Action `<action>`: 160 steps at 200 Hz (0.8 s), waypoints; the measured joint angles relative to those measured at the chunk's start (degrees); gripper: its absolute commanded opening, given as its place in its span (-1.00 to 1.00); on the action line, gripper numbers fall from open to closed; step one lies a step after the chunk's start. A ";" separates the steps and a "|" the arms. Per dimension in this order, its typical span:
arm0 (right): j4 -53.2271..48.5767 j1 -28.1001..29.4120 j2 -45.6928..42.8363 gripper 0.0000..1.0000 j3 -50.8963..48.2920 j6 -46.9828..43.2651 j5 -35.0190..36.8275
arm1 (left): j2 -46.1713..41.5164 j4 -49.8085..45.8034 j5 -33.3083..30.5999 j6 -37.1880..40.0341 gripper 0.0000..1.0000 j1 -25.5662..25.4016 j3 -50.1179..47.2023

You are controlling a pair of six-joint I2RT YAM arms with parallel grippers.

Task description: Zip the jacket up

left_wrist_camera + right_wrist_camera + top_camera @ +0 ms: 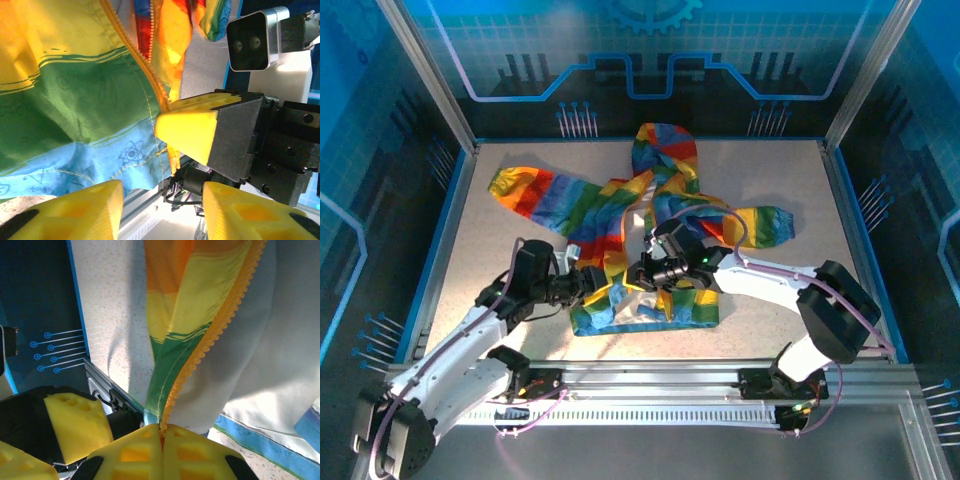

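Observation:
The rainbow-striped jacket (620, 205) lies spread on the table with its hood at the back and its front open. My right gripper (645, 272) is shut on the lower end of one orange zipper edge (220, 330), and the teeth run straight into its closed fingertips (162, 432). That edge is lifted, showing the whitish lining (280, 340). My left gripper (597, 283) is open just to its left, at the blue hem (90, 165). Between its fingers (162, 212) there is nothing. The other zipper edge (150, 75) runs down to the right gripper's finger (187, 132).
The metal rail (650, 375) along the table's near edge lies just below the hem. Blue side walls (430, 250) bound the speckled table (770, 180). The jacket's sleeves (525, 190) stretch out to the left and right. The right wrist camera (252, 42) is close to my left fingers.

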 measured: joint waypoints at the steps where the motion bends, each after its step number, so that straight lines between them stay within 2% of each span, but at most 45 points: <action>1: 0.02 0.04 -0.09 -1.00 0.02 0.00 0.07 | -0.13 -0.24 -0.09 0.00 -0.19 0.00 0.17; 30: 0.07 0.52 -1.77 -1.00 0.33 0.02 1.16 | -2.21 -3.19 -1.73 -0.46 -0.37 -0.61 2.14; 67: 0.09 0.68 -2.95 -1.00 0.33 0.07 2.14 | -2.62 -2.71 -4.68 -4.68 -0.26 -5.49 2.38; 88: 0.22 0.68 -3.37 -1.00 0.33 0.50 2.95 | -2.64 1.20 -5.77 -8.13 -0.34 -7.21 1.09; 107: 1.29 0.68 -3.67 -1.00 0.22 1.44 3.19 | -2.62 4.81 -6.19 -10.88 -0.37 -7.58 -1.60; 135: 4.94 0.68 -3.87 -1.00 -1.49 3.74 3.21 | -2.60 9.40 -6.32 -14.10 -0.23 -7.58 -5.31; 160: 6.67 0.70 -3.85 -1.00 -3.28 5.44 3.17 | -2.47 13.88 -6.29 -16.57 -0.21 -7.65 -7.67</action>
